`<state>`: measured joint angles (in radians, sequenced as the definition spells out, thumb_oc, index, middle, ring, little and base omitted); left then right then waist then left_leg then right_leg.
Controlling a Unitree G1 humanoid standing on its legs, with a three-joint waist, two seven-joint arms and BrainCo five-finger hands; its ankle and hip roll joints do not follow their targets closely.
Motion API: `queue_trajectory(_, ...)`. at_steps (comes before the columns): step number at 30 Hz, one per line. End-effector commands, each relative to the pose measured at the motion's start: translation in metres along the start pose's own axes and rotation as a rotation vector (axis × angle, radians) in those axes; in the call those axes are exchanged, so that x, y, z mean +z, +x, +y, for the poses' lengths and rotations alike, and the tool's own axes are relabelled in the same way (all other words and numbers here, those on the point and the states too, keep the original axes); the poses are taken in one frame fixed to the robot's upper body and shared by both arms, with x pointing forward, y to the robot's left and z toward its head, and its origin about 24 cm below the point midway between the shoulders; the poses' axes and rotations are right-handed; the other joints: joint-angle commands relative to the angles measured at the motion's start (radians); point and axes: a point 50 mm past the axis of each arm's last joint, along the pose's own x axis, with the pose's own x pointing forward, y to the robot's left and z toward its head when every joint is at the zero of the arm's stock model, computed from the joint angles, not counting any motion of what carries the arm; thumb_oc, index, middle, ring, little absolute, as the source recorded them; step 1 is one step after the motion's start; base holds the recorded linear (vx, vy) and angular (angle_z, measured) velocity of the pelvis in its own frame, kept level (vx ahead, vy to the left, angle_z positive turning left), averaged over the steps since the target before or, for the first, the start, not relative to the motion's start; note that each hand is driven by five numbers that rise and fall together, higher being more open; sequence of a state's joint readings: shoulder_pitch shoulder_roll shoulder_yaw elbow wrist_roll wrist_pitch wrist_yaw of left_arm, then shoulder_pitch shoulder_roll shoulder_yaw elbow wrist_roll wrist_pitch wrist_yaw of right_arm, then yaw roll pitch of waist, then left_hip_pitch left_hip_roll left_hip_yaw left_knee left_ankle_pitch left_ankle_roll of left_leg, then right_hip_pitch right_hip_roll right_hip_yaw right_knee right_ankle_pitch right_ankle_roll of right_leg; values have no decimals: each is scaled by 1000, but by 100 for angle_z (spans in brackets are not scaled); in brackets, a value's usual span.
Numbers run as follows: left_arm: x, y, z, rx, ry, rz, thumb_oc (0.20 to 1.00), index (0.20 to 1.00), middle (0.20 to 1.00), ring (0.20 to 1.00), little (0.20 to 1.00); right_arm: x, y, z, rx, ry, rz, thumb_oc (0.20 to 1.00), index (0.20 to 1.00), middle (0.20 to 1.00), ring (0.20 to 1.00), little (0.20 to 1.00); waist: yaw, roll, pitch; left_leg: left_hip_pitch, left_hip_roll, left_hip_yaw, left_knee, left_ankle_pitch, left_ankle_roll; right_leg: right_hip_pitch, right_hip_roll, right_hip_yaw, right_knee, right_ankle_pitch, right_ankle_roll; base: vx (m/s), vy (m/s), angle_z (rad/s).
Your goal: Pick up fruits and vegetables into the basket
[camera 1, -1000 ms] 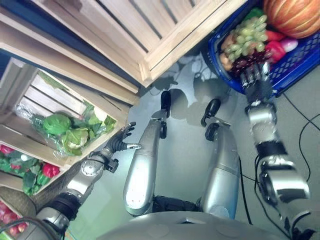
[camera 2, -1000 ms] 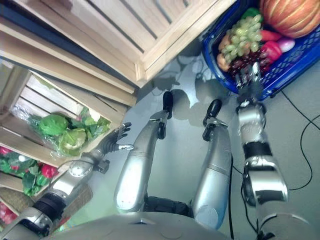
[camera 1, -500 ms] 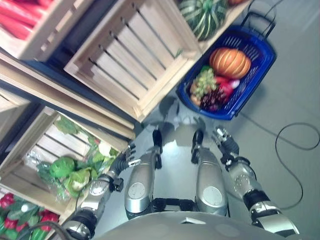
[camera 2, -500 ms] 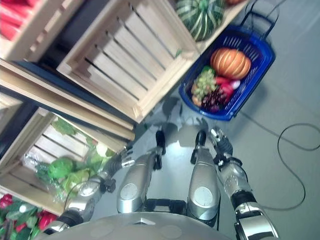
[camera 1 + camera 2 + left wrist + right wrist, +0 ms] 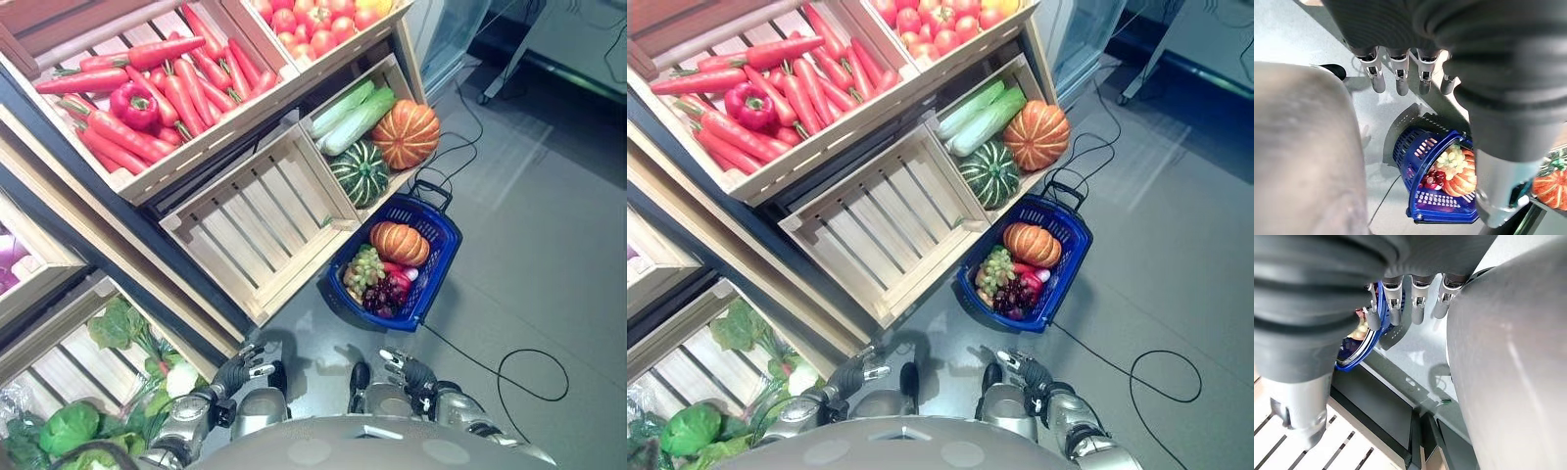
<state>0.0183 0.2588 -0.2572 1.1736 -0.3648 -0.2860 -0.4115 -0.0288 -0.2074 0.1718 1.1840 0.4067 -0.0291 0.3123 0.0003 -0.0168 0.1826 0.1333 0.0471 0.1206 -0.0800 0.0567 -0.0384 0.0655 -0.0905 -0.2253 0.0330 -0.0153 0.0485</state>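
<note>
A blue basket (image 5: pixel 443 238) stands on the grey floor beside the lowest crates. It holds an orange pumpkin (image 5: pixel 399 242), green grapes (image 5: pixel 366 266), dark grapes (image 5: pixel 383 295) and red pieces. My left hand (image 5: pixel 239 371) hangs low at the view's bottom edge, open and empty. My right hand (image 5: pixel 410 372) hangs low too, well short of the basket, with nothing in it. In the left wrist view straight fingers (image 5: pixel 1399 81) point over the floor towards the basket (image 5: pixel 1418 149). In the right wrist view relaxed fingers (image 5: pixel 1418 301) show with the basket's blue rim (image 5: pixel 1382 328) past them.
An empty wooden crate (image 5: pixel 260 220) sits left of the basket. Behind the basket a crate holds an orange pumpkin (image 5: pixel 405 134), a green striped squash (image 5: pixel 360 173) and pale stalks. Above are carrots with a red pepper (image 5: pixel 136 104). Leafy greens (image 5: pixel 69 427) fill the lower-left crate.
The camera has pulled back, so more of the shelf now shows. My right hand has left the basket's edge and drawn back beside the body. The left hand stays low and open.
</note>
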Motion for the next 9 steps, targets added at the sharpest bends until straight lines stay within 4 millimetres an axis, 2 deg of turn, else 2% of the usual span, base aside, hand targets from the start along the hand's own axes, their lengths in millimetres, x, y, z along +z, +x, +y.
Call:
queue_trajectory(1,10,9,-8,-71,-43,4,1000,1000,1000,1000,1000,-1,2,2,27,-95,76,1000,1000,1000,1000,1000,10,-1,16,-7,-68,36,92,-156,57,19,-1,-23,61,-51,37,-15,6,-4)
queue_trajectory(5,2,11,-11,-101,-64,115,1000,1000,1000,1000,1000,-13,1,3,43,-149,203,1000,1000,1000,1000,1000,14,-7,-3,25,-69,36,88,-165,59,52,-3,-27,52,-53,36,0,0,0)
queue_trajectory(9,-1,13,-12,-122,-46,187,1000,1000,1000,1000,1000,-16,1,4,46,-188,235,1000,1000,1000,1000,1000,17,-13,-10,41,-69,38,90,-171,60,67,-4,-34,51,-54,34,0,0,0)
